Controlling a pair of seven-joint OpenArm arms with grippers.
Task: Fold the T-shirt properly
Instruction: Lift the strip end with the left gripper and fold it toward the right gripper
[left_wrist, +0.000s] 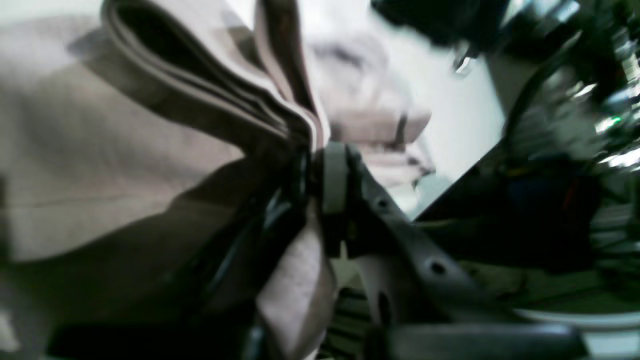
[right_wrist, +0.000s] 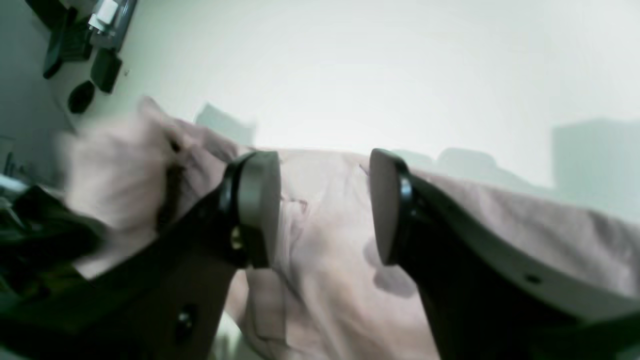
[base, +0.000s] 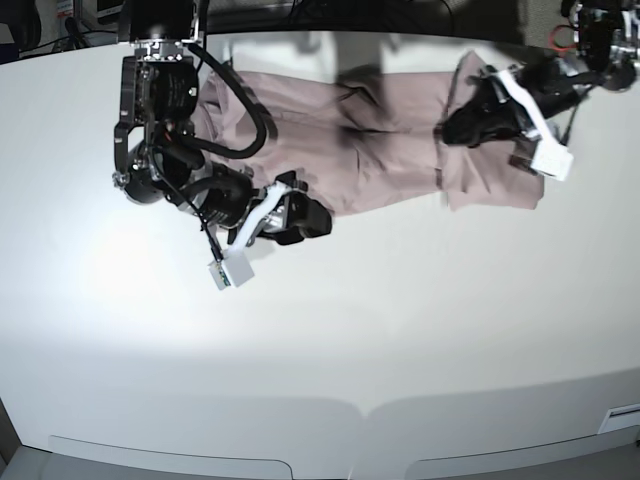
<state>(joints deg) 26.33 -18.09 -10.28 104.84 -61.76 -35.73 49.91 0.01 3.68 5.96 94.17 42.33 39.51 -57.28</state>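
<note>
So you've got a plain white table w/ a rounded front edge, glossy enough to throw a bright glare patch on its left side in the base view; dark clutter and cables sit past the far edge, too blurred to name. T-shirt lies as a long mauve-pink band across the far part of the table, reaching from one arm to the other. Your left gripper is clenched on a bunch of the T-shirt, several folded layers fanning out from the jaws in the left wrist view, cloth lifted a bit at that end. Your right gripper is released, jaws well apart, pads hovering over the fabric near the shirt's front edge; can't tell if they touch it. White tags hang off both arms.
</note>
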